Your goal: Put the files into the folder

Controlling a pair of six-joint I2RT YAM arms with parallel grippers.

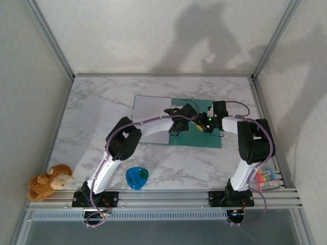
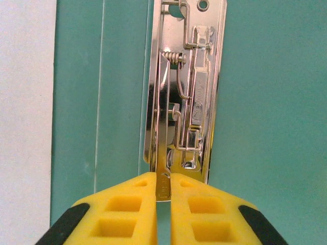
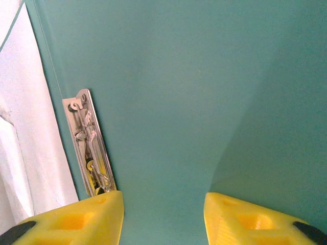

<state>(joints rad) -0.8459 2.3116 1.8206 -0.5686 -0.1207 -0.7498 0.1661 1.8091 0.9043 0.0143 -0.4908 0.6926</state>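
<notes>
Folder (image 1: pixel 202 139) lies open and flat at mid-table, slightly toward the right arm's side, teal inner panel up. Files (image 1: pixel 148 108): pale grey-white sheet area flat on the folder's left half, its right edge next to the teal spine strip; can't tell how many sheets. Metal lever clip (image 2: pixel 186 92) is mounted on the teal panel just right of the spine folds, running parallel to them. Left gripper (image 2: pixel 163 178) is at the clip's near end, yellow fingers together and clamped on the clip's thin lever tab. The left wrist view shows the tab pinched edge-on between the pads. Right gripper (image 3: pixel 162 204) is over the teal panel just right of the clip, fingers apart with nothing between them; can't tell whether the tips touch the panel. From above, both grippers sit close together over the folder's middle, left arm reaching across the sheets. Around that is a marble table (image 1: pixel 92 112). A blue cup (image 1: pixel 137 177) sits near the front edge between the arm bases, a brown plush toy (image 1: pixel 49 180) at the front left corner and a small case of coloured pens (image 1: pixel 266 178) at front right.
</notes>
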